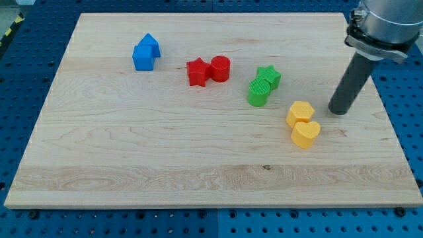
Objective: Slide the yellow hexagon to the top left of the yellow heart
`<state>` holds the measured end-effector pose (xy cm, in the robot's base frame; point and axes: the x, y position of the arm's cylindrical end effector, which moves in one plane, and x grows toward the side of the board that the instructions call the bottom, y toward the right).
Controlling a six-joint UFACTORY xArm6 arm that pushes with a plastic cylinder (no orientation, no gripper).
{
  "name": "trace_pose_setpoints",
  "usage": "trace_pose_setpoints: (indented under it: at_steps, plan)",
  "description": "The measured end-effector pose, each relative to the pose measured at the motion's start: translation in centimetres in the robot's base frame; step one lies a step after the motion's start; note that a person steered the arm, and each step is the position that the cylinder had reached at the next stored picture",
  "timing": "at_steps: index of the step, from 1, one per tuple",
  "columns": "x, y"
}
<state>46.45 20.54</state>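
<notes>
The yellow hexagon [300, 113] lies right of the board's middle, touching the yellow heart [305, 133], which sits just below and slightly right of it. My tip [338, 111] rests on the board to the right of the hexagon, about level with it, a small gap apart. The dark rod rises from the tip toward the view's top right.
A green star [269, 76] and a green cylinder [258, 92] sit up-left of the hexagon. A red star [197, 72] and a red cylinder [220, 68] lie further left. Two blue blocks [145, 53] sit at the upper left. The wooden board's right edge [386, 112] is near my tip.
</notes>
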Motion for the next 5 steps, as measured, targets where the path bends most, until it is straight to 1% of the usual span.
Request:
trace_pose_setpoints:
  at_steps: [1,2,5]
  plan:
    - [1.2,-2.0]
    - [1.7,-2.7]
    - [1.8,-5.0]
